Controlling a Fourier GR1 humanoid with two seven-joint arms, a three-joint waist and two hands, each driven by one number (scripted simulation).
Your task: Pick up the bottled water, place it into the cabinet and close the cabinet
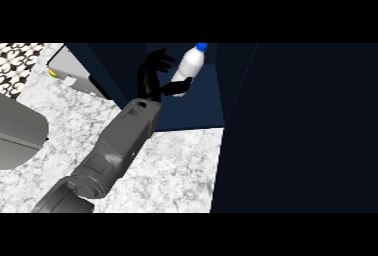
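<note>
Bottle: a white plastic water bottle with a blue cap (pixel 190 64), tilted so the cap leans to the far right. It shows against the open, dark inside of the cabinet. I cannot tell whether its lower end rests on the cabinet floor.

Left hand: the black hand (pixel 151 75) is just left of the bottle. The fingers (pixel 158 56) are spread wide and raised with a gap to the bottle's side, not wrapped round it. The thumb (pixel 178 88) reaches across the near side of the bottle's lower end.

Forearm: the grey left forearm (pixel 122 145) comes in from the near left and slants up over the counter to the cabinet.

Cabinet: a dark blue box-shaped cabinet (pixel 198 111), far centre, open at the front.

Door: a broad, very dark panel (pixel 303 130) fills the right side (it reads as the open cabinet door).

Counter: a white and grey marbled stone top (pixel 173 170), near centre.

Left edge: a smooth grey rounded shape (pixel 16 131), cut off by the frame.

Far left: a pale box with a yellow spot (pixel 72 70), beside a black-and-white patterned floor (pixel 18 62).
</note>
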